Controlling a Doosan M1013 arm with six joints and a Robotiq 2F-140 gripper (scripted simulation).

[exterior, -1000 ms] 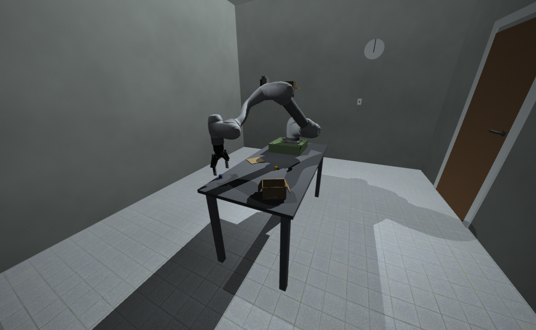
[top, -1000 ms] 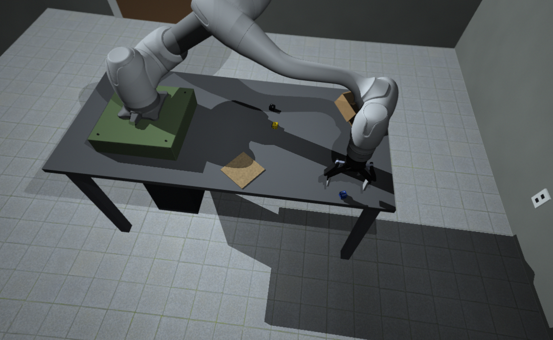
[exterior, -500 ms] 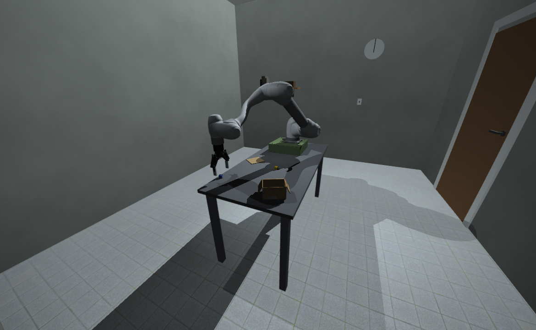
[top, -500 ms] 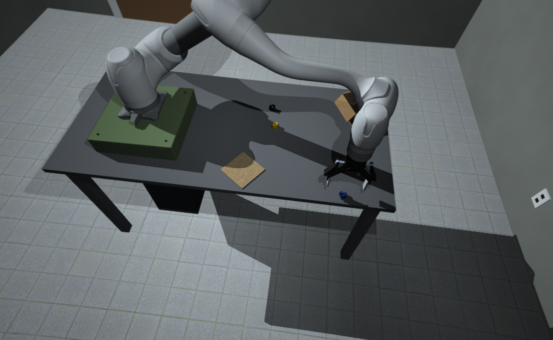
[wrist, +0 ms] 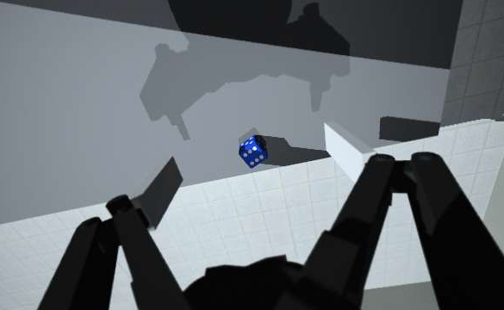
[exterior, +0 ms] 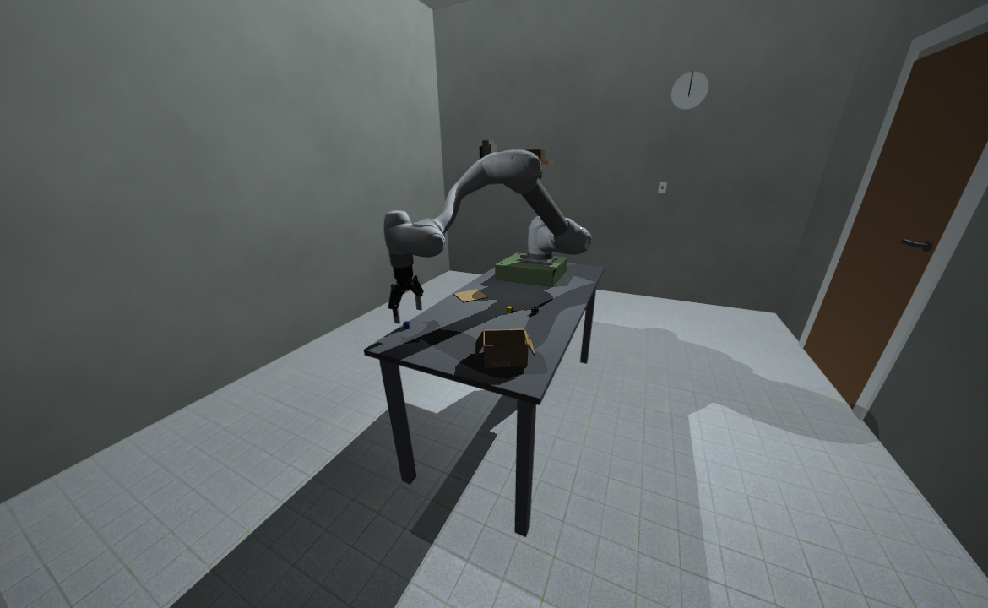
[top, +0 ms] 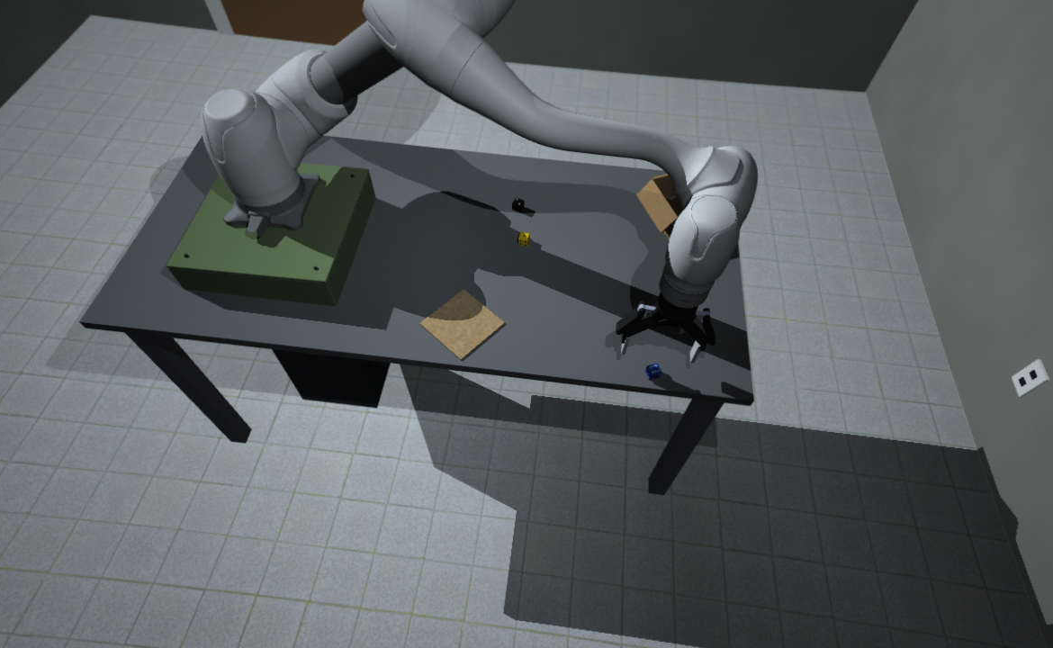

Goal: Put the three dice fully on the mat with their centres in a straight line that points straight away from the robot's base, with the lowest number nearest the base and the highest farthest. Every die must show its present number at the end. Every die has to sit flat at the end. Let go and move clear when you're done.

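Note:
My gripper [top: 659,349] [exterior: 407,311] [wrist: 249,152] is open and empty above the table's long edge, higher than the blue die. The blue die [top: 652,371] [exterior: 406,325] [wrist: 252,151] rests on the table near that edge. In the wrist view it appears between the fingers, with pips on two faces. A yellow die [top: 523,238] [exterior: 508,308] and a black die [top: 518,204] [exterior: 534,311] lie apart near the table's middle; their numbers are too small to read. The tan mat [top: 462,334] [exterior: 469,295] lies turned like a diamond, with no die on it.
An open cardboard box [top: 657,204] [exterior: 504,351] stands at the table's far end from the base, partly behind my arm in the top view. The green block [top: 248,270] [exterior: 524,274] under the robot's base fills the other end. The dark table [top: 401,342] ends just beyond the blue die.

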